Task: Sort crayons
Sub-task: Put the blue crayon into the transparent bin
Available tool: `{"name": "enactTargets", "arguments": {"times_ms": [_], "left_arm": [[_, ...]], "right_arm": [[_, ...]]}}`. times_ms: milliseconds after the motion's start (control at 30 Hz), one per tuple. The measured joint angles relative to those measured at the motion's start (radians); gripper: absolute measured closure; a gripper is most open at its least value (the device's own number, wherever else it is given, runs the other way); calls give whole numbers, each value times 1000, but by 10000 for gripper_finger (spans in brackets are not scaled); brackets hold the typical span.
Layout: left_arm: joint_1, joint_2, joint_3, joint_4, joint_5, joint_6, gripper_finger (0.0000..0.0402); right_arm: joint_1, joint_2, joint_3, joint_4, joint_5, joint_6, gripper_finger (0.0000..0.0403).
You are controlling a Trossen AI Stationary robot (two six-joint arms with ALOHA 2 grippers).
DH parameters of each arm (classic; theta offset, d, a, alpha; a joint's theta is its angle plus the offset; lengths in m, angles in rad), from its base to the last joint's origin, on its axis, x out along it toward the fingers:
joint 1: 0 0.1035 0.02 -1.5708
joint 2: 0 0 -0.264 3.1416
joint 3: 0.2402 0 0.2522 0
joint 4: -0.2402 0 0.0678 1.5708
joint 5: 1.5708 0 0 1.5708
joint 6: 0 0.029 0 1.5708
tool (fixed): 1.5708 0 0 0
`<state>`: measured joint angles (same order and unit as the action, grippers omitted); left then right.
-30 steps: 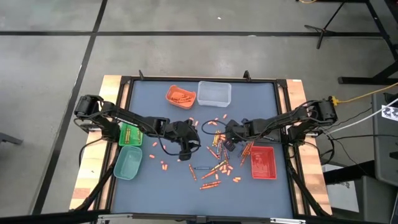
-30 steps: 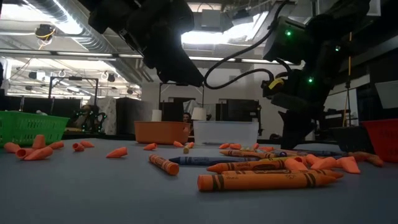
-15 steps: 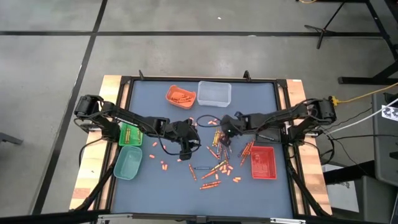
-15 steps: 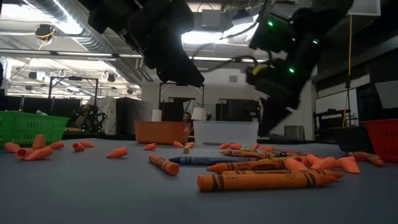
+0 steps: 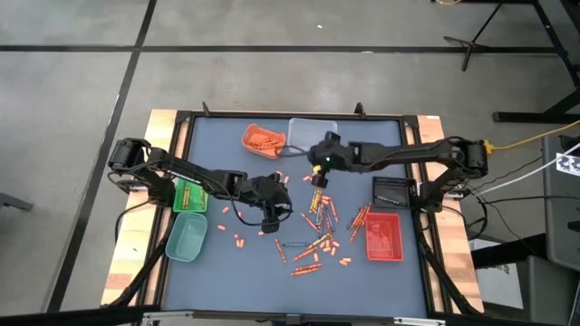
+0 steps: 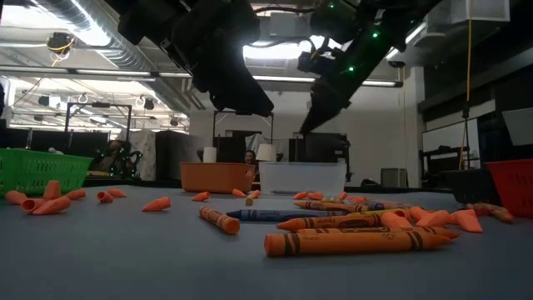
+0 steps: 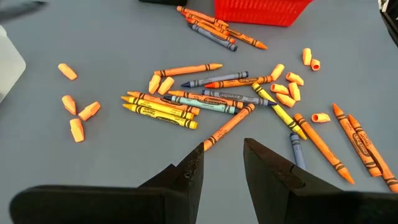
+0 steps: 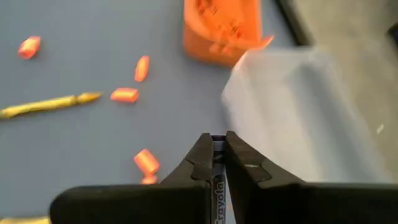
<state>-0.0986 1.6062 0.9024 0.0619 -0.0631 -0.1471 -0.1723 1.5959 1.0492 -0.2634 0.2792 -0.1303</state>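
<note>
Many crayons (image 5: 319, 217) lie loose on the grey table, with short orange pieces (image 5: 237, 240) scattered around them; they also show in the left wrist view (image 7: 205, 99) and the low view (image 6: 341, 242). My right gripper (image 5: 318, 170) is above the table near the clear tray (image 5: 313, 134), shut on a blue-grey crayon (image 8: 217, 180). My left gripper (image 7: 222, 163) hangs open and empty above the table, left of the crayon pile (image 5: 272, 214). My right gripper pinches the blue-grey crayon between its two fingers. The crayon lies along the fingers, and its end (image 8: 217, 140) shows at their tips. It is lifted clear of the table.
An orange tray (image 5: 263, 139) with crayons stands left of the clear tray at the far edge. A green tray (image 5: 190, 195) and a teal tray (image 5: 186, 237) stand at the left, a red tray (image 5: 384, 237) and a dark tray (image 5: 394, 190) at the right.
My right gripper has risen from the crayon pile and gone toward the table's far edge and a little left, toward the clear tray, carrying the crayon clear of the table.
</note>
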Motion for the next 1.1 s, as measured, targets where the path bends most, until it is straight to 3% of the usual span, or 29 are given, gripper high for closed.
{"name": "enactTargets", "arguments": {"times_ms": [200,600,833,1100], "left_arm": [[0,0,0,0,0,0,303],[0,0,0,0,0,0,303],[0,0,0,0,-9,0,303],[0,0,0,0,-11,0,303]], "right_arm": [[-67,0,0,117,-2,-144,381],[-186,0,0,159,-3,-148,381],[-249,19,1,158,-87,-148,381],[-269,43,1,164,-107,-147,378]]}}
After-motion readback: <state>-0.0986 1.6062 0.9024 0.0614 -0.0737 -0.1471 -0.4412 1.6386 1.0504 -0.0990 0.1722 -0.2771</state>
